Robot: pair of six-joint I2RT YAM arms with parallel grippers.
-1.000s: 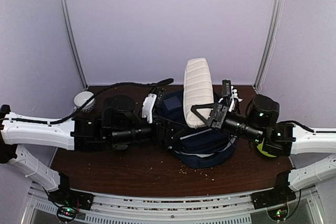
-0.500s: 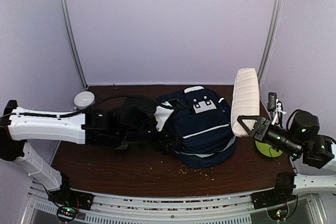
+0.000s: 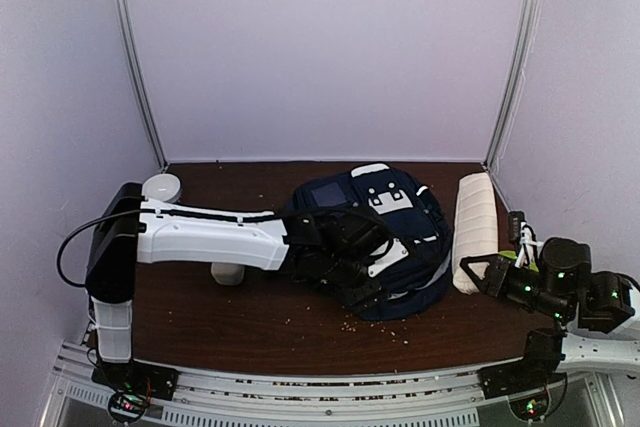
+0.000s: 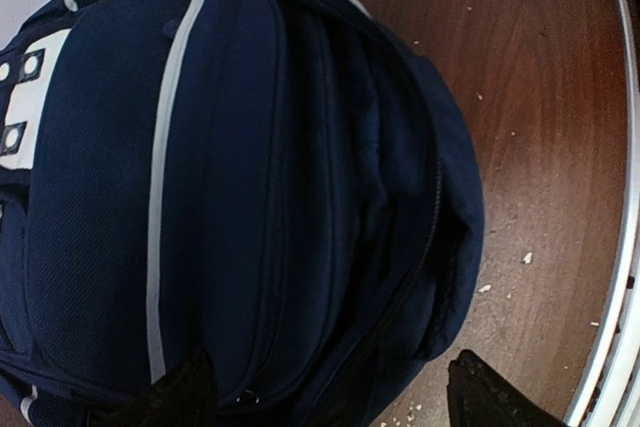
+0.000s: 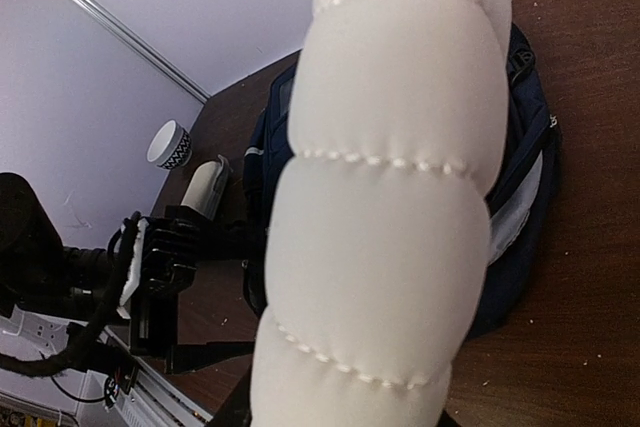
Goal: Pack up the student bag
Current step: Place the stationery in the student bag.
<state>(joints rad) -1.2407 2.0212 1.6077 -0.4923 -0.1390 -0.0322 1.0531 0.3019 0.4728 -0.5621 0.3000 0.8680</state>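
Overhead: a dark brown wooden table [image 3: 260, 322], flecked with pale crumbs, filled the lower half of the frame between lilac walls.
Student bag [image 3: 400, 232]: the large navy blue fabric backpack with white stripe trim lay at the centre of the table, its white buckled patch toward the top of the frame. In the left wrist view it took up most of the picture, a zip running down its right edge.
Left claw: the left gripper [image 3: 372, 259] reached in from the left of the frame and hung over the bag's near side. Its black fingers [image 4: 180, 397] were spread wide, with nothing held.
Right claw: the right gripper [image 3: 478, 272], at lower right, was clamped on the near end of a cream quilted padded pouch [image 3: 475, 222]. The pouch stretched lengthwise just beside the bag's right flank.
Far left: a small white round tub with a black zigzag band [image 3: 160, 187] stood at the table's back corner.
Under the left arm: a pale cylindrical bottle [image 3: 228, 273] showed, well apart from the bag.
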